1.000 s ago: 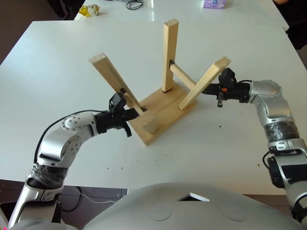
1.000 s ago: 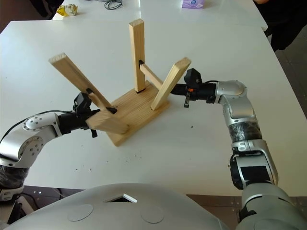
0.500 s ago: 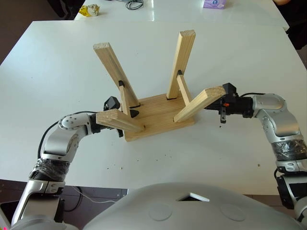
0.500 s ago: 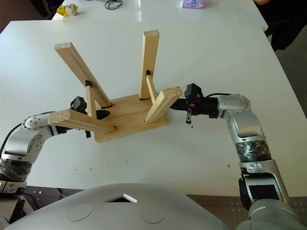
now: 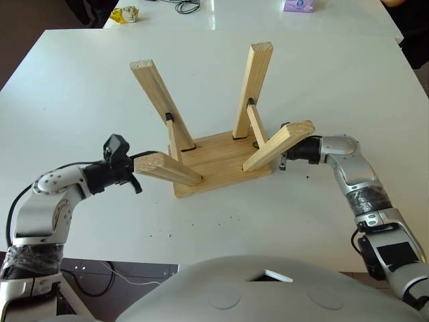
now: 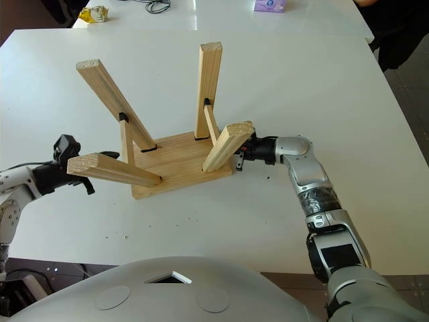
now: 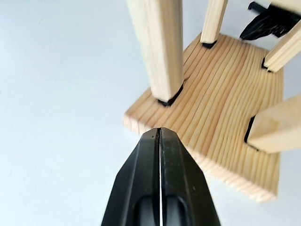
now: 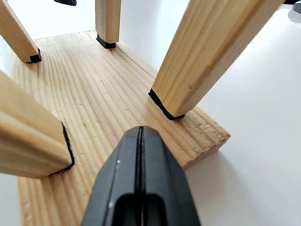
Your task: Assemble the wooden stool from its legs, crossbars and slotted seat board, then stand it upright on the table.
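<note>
From the head camera, the wooden stool [image 5: 214, 149] lies upside down, its seat board [image 5: 228, 169] flat on the white table [image 5: 80, 80] and four legs [image 5: 157, 94] splaying upward. The left gripper [image 5: 133, 180] sits just beside the near-left leg's end, and the right gripper [image 5: 284, 161] is just beside the near-right leg.

At the left wrist, the fingers are pressed together and empty, pointing at the board's corner.

At the right wrist, they are likewise closed on nothing, near the board's edge.

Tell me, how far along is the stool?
Mostly built: four legs stand in the seat board, with crossbars between them. Nothing is in hand; the left jaws and right jaws are shut and empty, one at each side of the board. Left to do: it all sits upside down, board on the table, so it needs turning upright.
</note>
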